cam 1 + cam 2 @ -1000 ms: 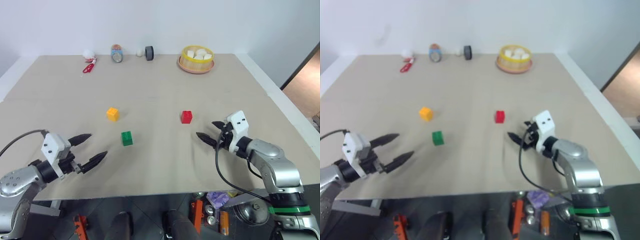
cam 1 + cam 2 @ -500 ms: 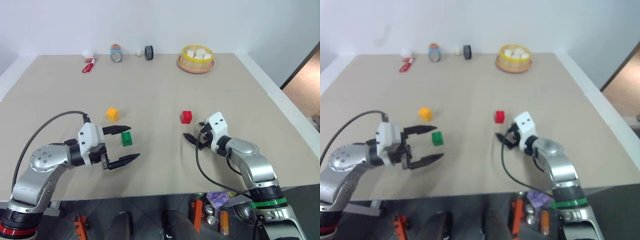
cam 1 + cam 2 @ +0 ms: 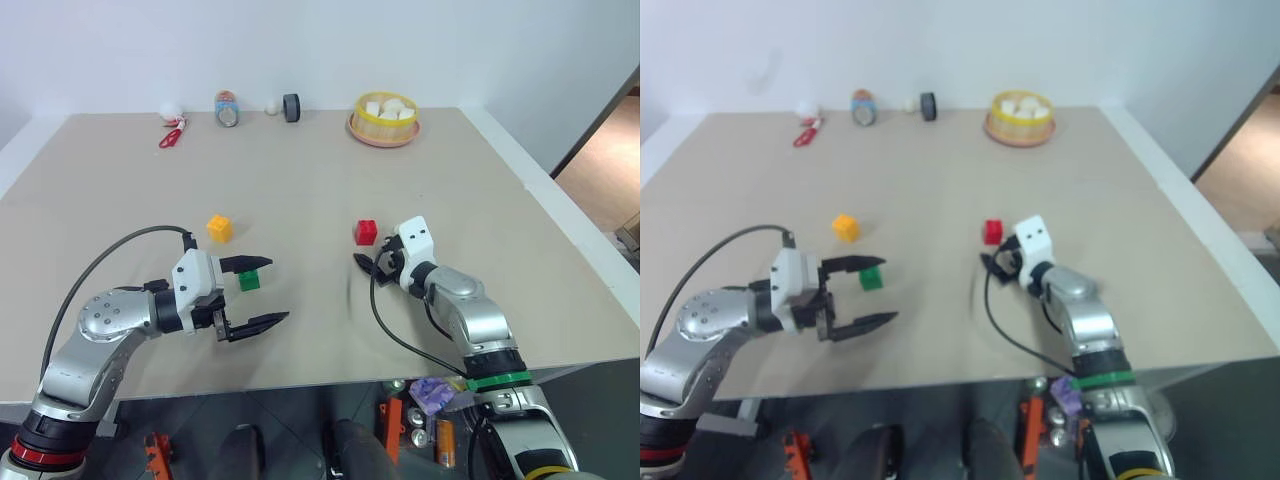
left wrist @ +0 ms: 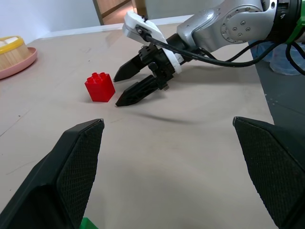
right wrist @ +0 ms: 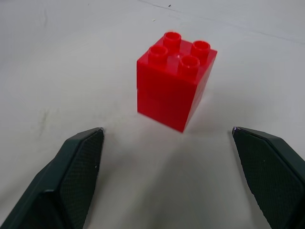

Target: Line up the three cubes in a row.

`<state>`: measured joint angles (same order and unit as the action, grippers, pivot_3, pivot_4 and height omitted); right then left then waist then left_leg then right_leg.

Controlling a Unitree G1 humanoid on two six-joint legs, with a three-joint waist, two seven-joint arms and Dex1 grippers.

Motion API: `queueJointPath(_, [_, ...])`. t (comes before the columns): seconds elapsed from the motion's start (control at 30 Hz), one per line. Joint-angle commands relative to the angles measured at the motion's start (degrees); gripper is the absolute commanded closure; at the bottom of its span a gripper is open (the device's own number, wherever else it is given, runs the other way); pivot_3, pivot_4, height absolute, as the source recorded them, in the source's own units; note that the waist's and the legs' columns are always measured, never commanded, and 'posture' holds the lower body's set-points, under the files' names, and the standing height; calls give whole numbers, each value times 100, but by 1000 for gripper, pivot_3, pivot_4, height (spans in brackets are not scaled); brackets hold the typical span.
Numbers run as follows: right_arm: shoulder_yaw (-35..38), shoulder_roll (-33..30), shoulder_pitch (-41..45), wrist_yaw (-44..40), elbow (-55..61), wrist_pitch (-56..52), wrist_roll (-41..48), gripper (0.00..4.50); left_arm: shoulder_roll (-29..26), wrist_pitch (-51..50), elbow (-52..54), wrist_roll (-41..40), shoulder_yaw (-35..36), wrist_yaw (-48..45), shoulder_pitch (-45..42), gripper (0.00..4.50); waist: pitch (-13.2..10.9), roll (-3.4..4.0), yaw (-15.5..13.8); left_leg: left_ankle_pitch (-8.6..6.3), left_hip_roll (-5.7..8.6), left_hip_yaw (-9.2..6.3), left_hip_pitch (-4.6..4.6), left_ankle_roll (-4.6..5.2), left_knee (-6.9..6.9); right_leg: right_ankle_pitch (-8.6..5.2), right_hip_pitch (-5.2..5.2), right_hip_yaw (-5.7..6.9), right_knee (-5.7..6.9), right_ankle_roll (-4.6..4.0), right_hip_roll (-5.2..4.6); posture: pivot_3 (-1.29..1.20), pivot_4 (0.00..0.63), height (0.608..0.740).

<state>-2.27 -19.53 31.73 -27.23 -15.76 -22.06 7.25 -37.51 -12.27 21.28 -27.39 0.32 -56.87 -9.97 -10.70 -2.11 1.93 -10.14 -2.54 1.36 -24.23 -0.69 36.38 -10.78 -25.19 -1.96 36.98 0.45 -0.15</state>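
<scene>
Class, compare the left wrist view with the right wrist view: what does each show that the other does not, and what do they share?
Left wrist view alone: the right gripper, jaws open, pointing at the cube from close by; a corner of the green studded plastic cube; the edge of the yellow bowl on its pink plate; and the left gripper's own black fingers, wide apart.

Right wrist view alone: the right gripper's own fingers rising on either side of the cube, not touching it.

Both: the red studded plastic cube, standing upright on the beige tabletop.
</scene>
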Motion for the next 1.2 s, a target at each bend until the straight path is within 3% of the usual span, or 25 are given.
queueJointPath(0.03, [55,45,282,39,-181,192,-54,34,2,104,76,17,57,2,-73,0,0,0,3,0,-2,3,0,-1,-2,0,-2,-2,0,-1,2,0,150,740])
queueJointPath(0.6, [44,263,738,-12,-866,504,-195,34,133,102,212,104,48,253,103,0,0,0,66,-2,-6,22,0,-2,-6,0,-10,-33,0,0,12,0,150,740])
queueJointPath(0.73, [66,273,837,0,-1027,563,-221,1685,151,94,247,101,37,311,135,0,0,0,67,-2,-6,24,0,-2,-6,0,-10,-36,0,0,12,0,150,740])
queueJointPath(0.9, [70,321,1009,21,-1247,691,-241,3235,210,84,289,95,47,393,161,0,0,0,67,-2,-5,26,0,-2,-6,0,-10,-40,0,0,12,0,150,740])
queueJointPath(1.2, [97,159,1099,-322,-1455,949,-236,3306,144,63,378,-2,253,419,386,0,-1,1,67,-5,-7,26,0,-2,-10,0,-13,-46,0,0,18,0,150,740])
